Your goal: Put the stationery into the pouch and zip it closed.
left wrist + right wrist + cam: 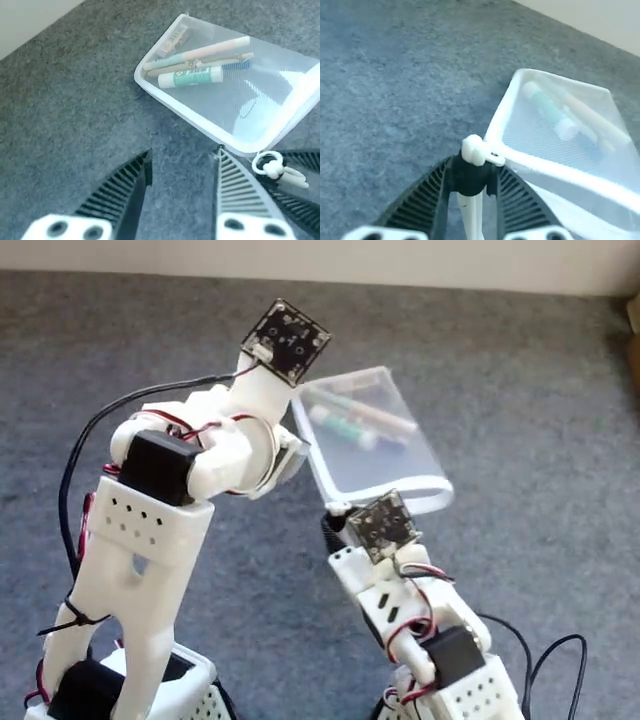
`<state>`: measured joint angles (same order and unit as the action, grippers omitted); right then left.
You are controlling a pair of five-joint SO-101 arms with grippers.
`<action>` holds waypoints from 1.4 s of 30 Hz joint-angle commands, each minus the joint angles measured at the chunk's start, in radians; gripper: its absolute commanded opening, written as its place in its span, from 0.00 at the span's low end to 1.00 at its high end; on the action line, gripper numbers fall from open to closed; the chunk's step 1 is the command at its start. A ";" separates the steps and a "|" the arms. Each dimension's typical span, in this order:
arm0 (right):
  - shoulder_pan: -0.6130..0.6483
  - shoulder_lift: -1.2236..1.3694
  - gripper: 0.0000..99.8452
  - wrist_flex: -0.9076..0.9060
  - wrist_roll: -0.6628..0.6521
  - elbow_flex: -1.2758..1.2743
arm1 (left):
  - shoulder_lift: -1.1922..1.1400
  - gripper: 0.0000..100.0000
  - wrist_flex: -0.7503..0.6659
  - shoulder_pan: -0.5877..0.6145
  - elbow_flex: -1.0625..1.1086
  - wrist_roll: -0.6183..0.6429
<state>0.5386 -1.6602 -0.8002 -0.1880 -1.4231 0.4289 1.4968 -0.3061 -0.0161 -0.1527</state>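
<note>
1. My right gripper (472, 175) has its black ribbed fingers pinched narrow on the small white knotted zip pull (476, 150). The pull pokes out just past my tips.
2. In the high view the zip pull (340, 508) sits at the 7 o'clock corner of the translucent white mesh pouch (375, 435). My right gripper (335, 525) is right against that corner, on its 7 o'clock side.
3. The pouch is held up at its zip pull corner above the grey carpet-like table surface (520, 370), toward 1 o'clock from the middle of the high view.
4. The stationery is inside the pouch, side by side at its 11 o'clock end, well apart from the zip pull. It is a white glue stick with a green label (190, 77), a peach and pale green pen (200, 52) and a beige pen with a blue end (200, 63).
5. My left gripper (183, 152) is partly open and holds nothing. It hovers over bare grey surface just beside the pouch's (260, 100) long white-edged side.
6. One of my left fingers comes close to that edge, next to the zip pull (270, 165) held by my right gripper (280, 172). I cannot tell whether it touches.
7. In the high view my left arm (200, 460) stands at 9 o'clock from the pouch, with its wrist over the pouch's 9 o'clock edge.
8. I cannot tell how far the zip is drawn along the pouch's mouth.
</note>
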 commanded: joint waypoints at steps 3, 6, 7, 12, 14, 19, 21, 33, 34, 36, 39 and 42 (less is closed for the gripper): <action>-0.027 -0.189 0.00 -0.088 -0.006 0.116 | 0.021 0.20 0.017 0.010 -0.008 -0.012; -0.048 -0.162 0.00 -0.084 -0.008 0.117 | 0.021 0.20 0.015 -0.005 -0.008 -0.014; -0.064 -0.162 0.00 -0.082 -0.008 0.117 | 0.021 0.20 0.017 -0.012 -0.007 -0.025; -0.136 -0.180 0.00 -0.081 -0.005 0.153 | 0.021 0.20 0.021 -0.077 0.042 -0.063; -0.156 -0.179 0.00 -0.087 -0.003 0.171 | 0.021 0.20 0.021 -0.101 0.068 -0.063; -0.208 -0.179 0.00 -0.088 -0.003 0.197 | 0.021 0.20 0.021 -0.148 0.077 -0.063; -0.223 -0.179 0.00 -0.088 -0.003 0.206 | 0.022 0.20 0.021 -0.176 0.077 -0.063; -0.228 -0.180 0.00 -0.237 -0.002 0.331 | 0.097 0.16 0.015 -0.254 0.111 -0.035; -0.228 -0.180 0.00 -0.239 -0.002 0.340 | 0.130 0.16 0.005 -0.255 0.134 -0.035; -0.228 -0.180 0.00 -0.237 0.014 0.346 | 0.202 0.17 -0.041 -0.255 0.211 -0.035; -0.228 -0.180 0.00 -0.236 0.049 0.360 | 0.325 0.19 -0.149 -0.259 0.354 -0.035; -0.228 -0.180 0.00 -0.236 0.054 0.398 | 0.438 0.22 -0.259 -0.259 0.489 -0.032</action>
<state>0.3207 -1.8182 -1.0365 -0.1481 -1.1239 0.7480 1.3403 -0.5501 0.3920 -0.1987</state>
